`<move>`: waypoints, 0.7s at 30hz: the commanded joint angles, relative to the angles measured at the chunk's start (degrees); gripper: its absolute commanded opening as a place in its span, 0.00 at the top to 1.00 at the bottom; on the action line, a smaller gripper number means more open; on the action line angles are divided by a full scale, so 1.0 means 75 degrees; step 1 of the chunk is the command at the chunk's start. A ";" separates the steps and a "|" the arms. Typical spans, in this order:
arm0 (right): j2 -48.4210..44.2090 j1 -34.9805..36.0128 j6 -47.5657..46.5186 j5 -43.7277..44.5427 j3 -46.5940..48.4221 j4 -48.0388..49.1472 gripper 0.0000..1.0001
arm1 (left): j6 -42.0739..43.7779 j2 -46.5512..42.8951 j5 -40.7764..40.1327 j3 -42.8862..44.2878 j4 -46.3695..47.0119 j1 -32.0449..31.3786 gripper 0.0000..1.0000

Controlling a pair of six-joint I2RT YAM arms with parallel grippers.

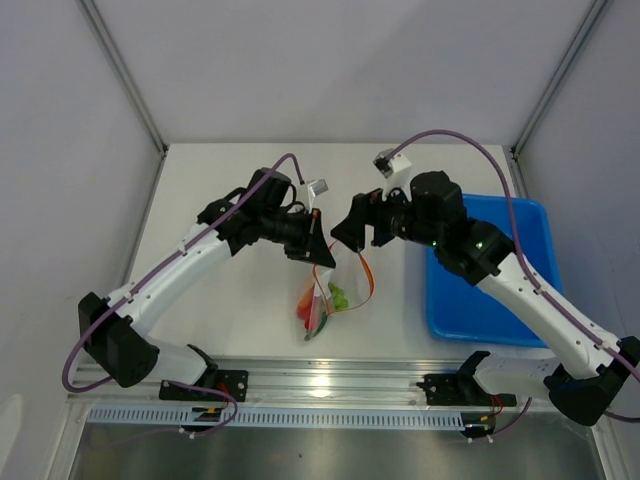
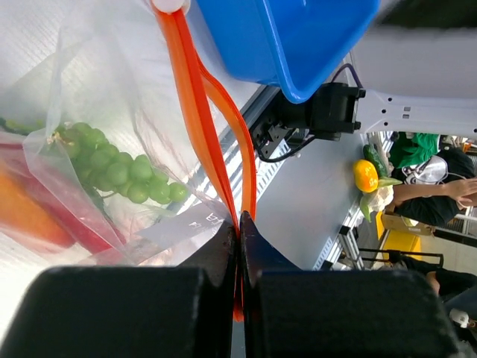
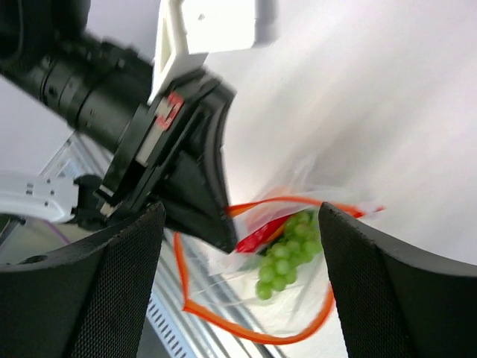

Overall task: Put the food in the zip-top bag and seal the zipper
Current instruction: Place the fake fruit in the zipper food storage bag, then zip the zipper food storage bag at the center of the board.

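Observation:
The clear zip-top bag [image 1: 322, 298] hangs from my left gripper [image 1: 318, 252], which is shut on one end of the orange-red zipper [image 2: 200, 127]. The bag's mouth stands open in a loop [image 3: 253, 337]. Inside the bag are green grapes [image 2: 119, 168], an orange carrot piece [image 2: 22, 212] and a red pepper piece [image 3: 261, 233]. My right gripper [image 1: 350, 228] is open and empty, just above and right of the bag mouth. In the right wrist view, its fingers [image 3: 82, 298] frame the bag without touching it.
The blue tray [image 1: 500, 300] sits on the table at the right, under my right arm. The aluminium rail [image 1: 330, 385] runs along the near edge. White walls close the back and both sides.

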 commanded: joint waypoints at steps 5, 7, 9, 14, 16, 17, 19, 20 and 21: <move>0.0078 -0.1409 -0.0759 -0.0602 0.0290 -0.0944 0.19 | 0.0724 -0.0069 0.0064 0.0596 -0.0502 0.0043 0.99; 0.0137 -0.2030 -0.0794 -0.0872 -0.0002 -0.1061 0.22 | 0.0888 -0.0081 0.0064 0.0643 -0.0631 0.0043 0.99; 0.0277 -0.2324 -0.0783 -0.0955 -0.0167 -0.1131 0.30 | 0.0994 -0.0069 0.0075 0.0609 -0.0678 0.0043 1.00; 0.0886 -0.3215 0.0609 -0.1876 -0.0273 -0.1284 0.46 | 0.1006 -0.0081 0.0134 0.0468 -0.0655 0.0043 0.99; 0.1132 -0.3158 0.0997 -0.2312 -0.0273 -0.1203 0.43 | 0.1018 -0.0057 0.0122 0.0491 -0.0667 0.0043 0.99; 0.1180 -0.3099 0.1335 -0.2477 -0.0285 -0.1179 0.42 | 0.1006 -0.0057 0.0122 0.0514 -0.0667 0.0043 0.99; 0.1274 -0.2970 0.1690 -0.2654 -0.0285 -0.1143 0.39 | 0.1006 -0.0034 0.0134 0.0550 -0.0655 0.0043 1.00; 0.1285 -0.2912 0.2073 -0.2770 -0.0308 -0.1120 0.38 | 0.0983 -0.0034 0.0122 0.0561 -0.0643 0.0043 1.00; 0.1297 -0.2923 0.2309 -0.3073 -0.0401 -0.0981 0.37 | 0.0971 0.0013 0.0134 0.0550 -0.0620 0.0043 0.99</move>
